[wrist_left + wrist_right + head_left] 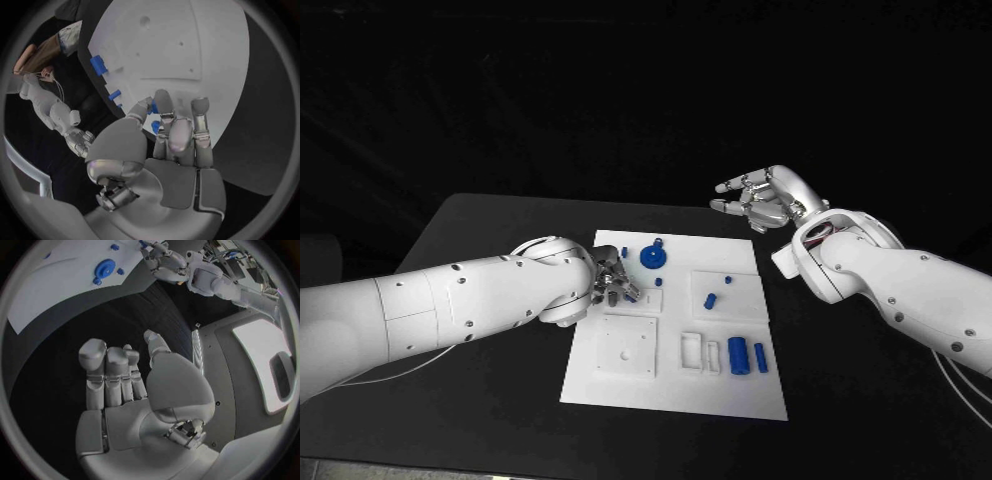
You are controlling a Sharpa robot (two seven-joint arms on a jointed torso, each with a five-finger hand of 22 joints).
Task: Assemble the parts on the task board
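The white task board (678, 385) lies in the middle of the table. My left hand (609, 279) hovers over its left side, fingers curled around a small blue part (154, 127) pinched between thumb and fingers (164, 107). A blue round disc (651, 262) sits just beyond that hand, with small blue pegs (711, 299) to its right. Two blue cylinders (737, 356) lie near the board's right edge. My right hand (762, 200) is raised past the board's far right corner, holding nothing, with the palm bare and fingers curled in the right wrist view (125, 385).
A white raised square block (627, 345) and white slotted holders (692, 350) sit on the near half of the board. Black tabletop (488, 330) surrounds the board on all sides. My left forearm (459, 300) crosses the table's left part.
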